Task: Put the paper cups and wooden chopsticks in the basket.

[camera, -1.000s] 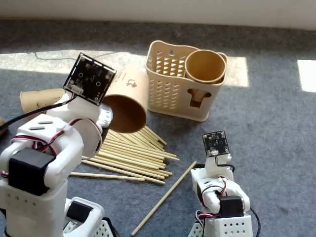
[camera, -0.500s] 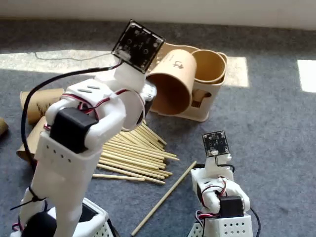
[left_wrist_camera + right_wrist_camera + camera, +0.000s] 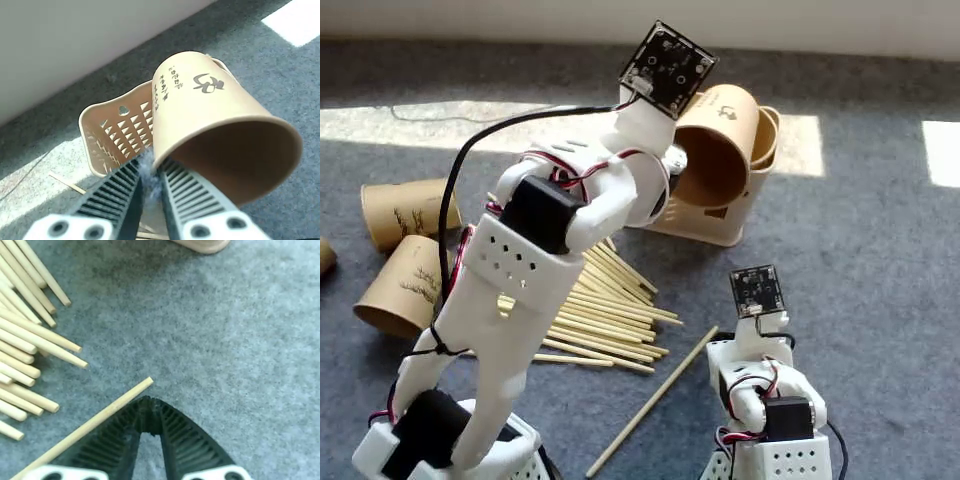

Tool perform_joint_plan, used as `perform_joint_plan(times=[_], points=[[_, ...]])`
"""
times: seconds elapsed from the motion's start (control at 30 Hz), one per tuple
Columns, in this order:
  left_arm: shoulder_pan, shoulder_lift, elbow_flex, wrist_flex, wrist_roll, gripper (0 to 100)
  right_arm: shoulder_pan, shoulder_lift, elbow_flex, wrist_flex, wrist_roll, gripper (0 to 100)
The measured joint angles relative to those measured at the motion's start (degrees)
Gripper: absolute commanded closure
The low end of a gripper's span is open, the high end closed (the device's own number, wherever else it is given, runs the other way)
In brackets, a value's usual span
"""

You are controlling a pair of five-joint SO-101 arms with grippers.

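Observation:
My left gripper (image 3: pixel 149 169) is shut on the rim of a brown paper cup (image 3: pixel 220 130). It holds the cup tilted on its side over the cream basket (image 3: pixel 112 135). From above, this cup (image 3: pixel 715 145) hangs at the basket (image 3: pixel 715 218), in front of another cup (image 3: pixel 767 128) that stands inside it. Three more paper cups (image 3: pixel 405 210) (image 3: pixel 405 285) lie on the carpet at the left. A pile of wooden chopsticks (image 3: pixel 600 310) lies below the left arm. My right gripper (image 3: pixel 148 405) is shut and empty, low over the carpet beside a single chopstick (image 3: pixel 85 427).
The single chopstick (image 3: pixel 655 400) lies diagonally between the two arm bases. The right arm (image 3: pixel 760 330) stands folded at the front right. Grey carpet lies open to the right of the basket. A black cable (image 3: pixel 470 150) runs from the left arm.
The left arm has carried the paper cup from above the chopstick pile, to the right, to the basket. The right arm has not moved.

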Motion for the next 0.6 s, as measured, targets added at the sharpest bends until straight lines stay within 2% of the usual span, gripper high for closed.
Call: perform_joint_plan(times=[0.23, 0.37, 0.6], points=[[0.00, 2.55, 0.00, -3.52, 0.44, 79, 0.00, 0.00, 0.00, 0.00, 0.00, 99.3], [0.00, 2.99, 0.00, -5.71, 5.45, 79, 0.00, 0.00, 0.00, 0.00, 0.00, 99.3], [0.00, 2.99, 0.00, -11.34, 7.30, 79, 0.00, 0.00, 0.00, 0.00, 0.00, 99.3]])
